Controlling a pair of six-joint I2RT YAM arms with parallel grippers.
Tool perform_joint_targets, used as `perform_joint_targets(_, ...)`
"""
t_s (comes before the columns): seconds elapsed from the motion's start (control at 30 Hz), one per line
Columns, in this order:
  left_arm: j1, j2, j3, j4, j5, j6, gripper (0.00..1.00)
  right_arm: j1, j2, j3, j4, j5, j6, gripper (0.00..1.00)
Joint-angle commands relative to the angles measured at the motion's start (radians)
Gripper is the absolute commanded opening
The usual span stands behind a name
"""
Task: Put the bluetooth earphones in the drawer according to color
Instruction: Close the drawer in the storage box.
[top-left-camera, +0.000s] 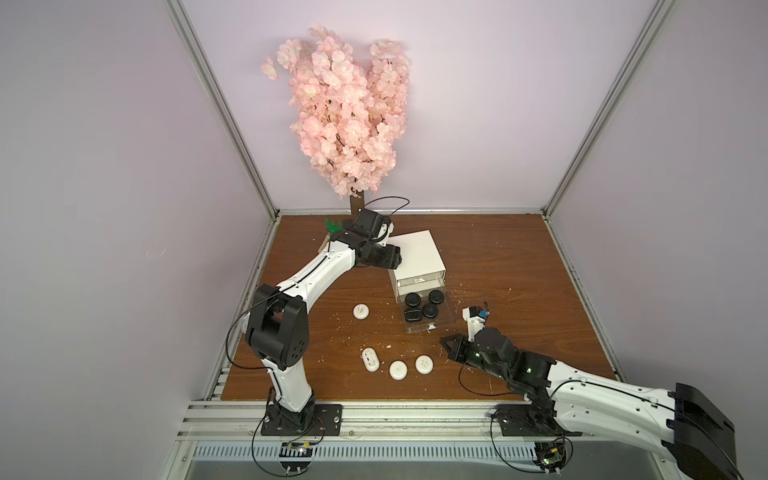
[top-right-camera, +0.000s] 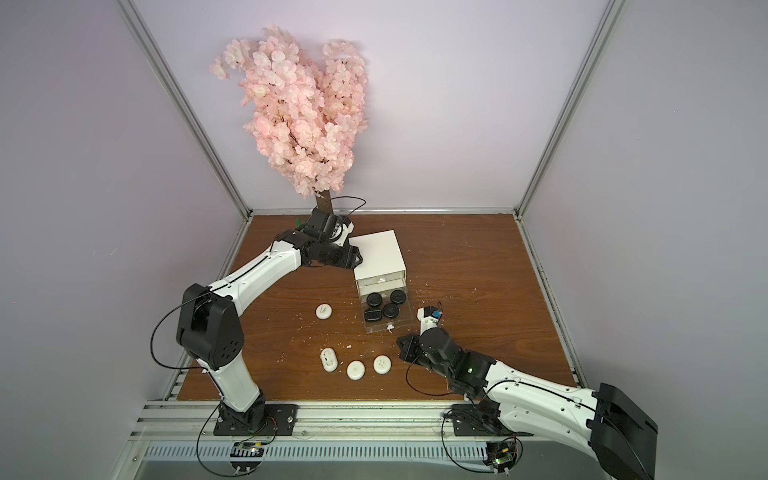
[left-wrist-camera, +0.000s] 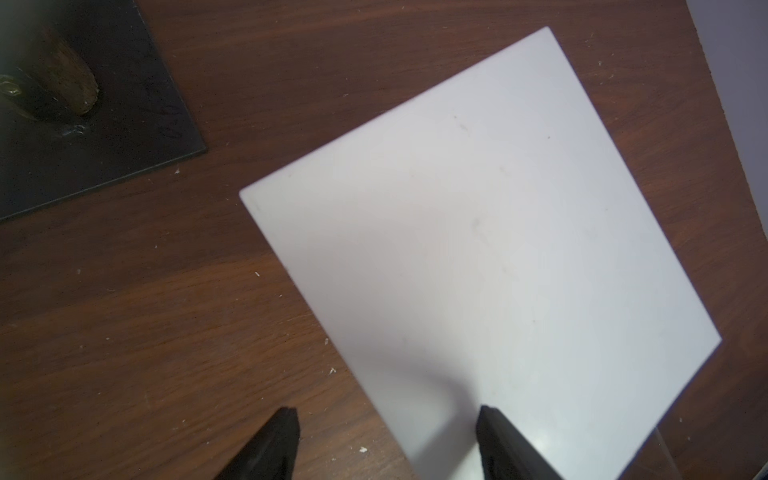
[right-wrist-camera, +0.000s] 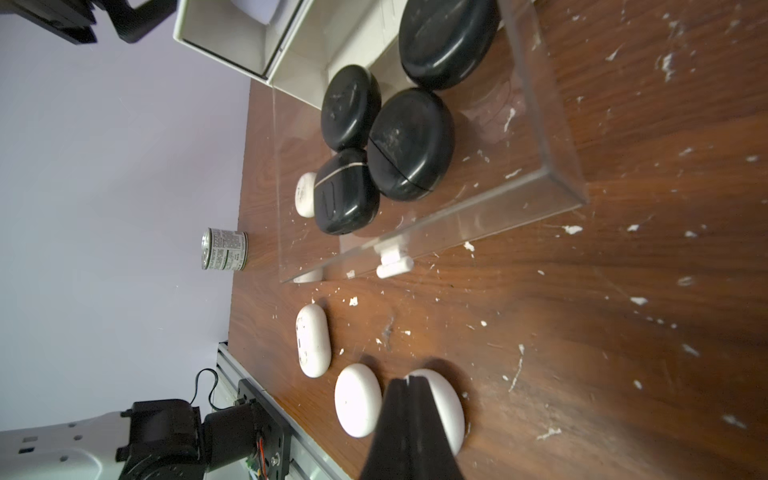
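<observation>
The drawer cabinet (top-left-camera: 417, 254) is a white cube, and its lowest clear drawer (top-left-camera: 432, 328) is pulled out. Several black earphone cases (top-left-camera: 430, 310) lie in the open drawer (right-wrist-camera: 457, 224). Several white earphone cases lie on the table: one (top-left-camera: 361, 311) left of the drawer, three in a row (top-left-camera: 398, 370) nearer the front. My left gripper (left-wrist-camera: 386, 415) is open above the cabinet's left edge; one finger is over the table, the other over the white top (left-wrist-camera: 498, 249). My right gripper (right-wrist-camera: 409, 380) is shut and empty, over the rightmost white case (right-wrist-camera: 446, 399).
A pink blossom tree (top-left-camera: 349, 108) stands at the back on a dark base plate (left-wrist-camera: 104, 137). A silver tin can (right-wrist-camera: 224, 249) sits at the table's left edge. White crumbs are scattered over the wooden table (top-left-camera: 519, 266). Metal rails (top-left-camera: 374, 415) border the front.
</observation>
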Motion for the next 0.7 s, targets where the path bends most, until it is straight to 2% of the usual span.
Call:
perform_joint_targets(0.0,-0.006,0.011,-0.011,-0.005,0.002,-0.005,0.7,0.016,0.011,-0.025,0.131,0.075,0.048,0.0)
perform_joint_targets(0.27,-0.013,0.023,-0.011,-0.006,-0.002,-0.005,0.67,0.023,0.022,-0.082,0.239,0.149,0.093,0.0)
perform_joint_targets(0.67,-0.036,0.05,-0.011,-0.005,-0.002,-0.021,0.62,0.026,0.039,-0.119,0.35,0.197,0.106,0.0)
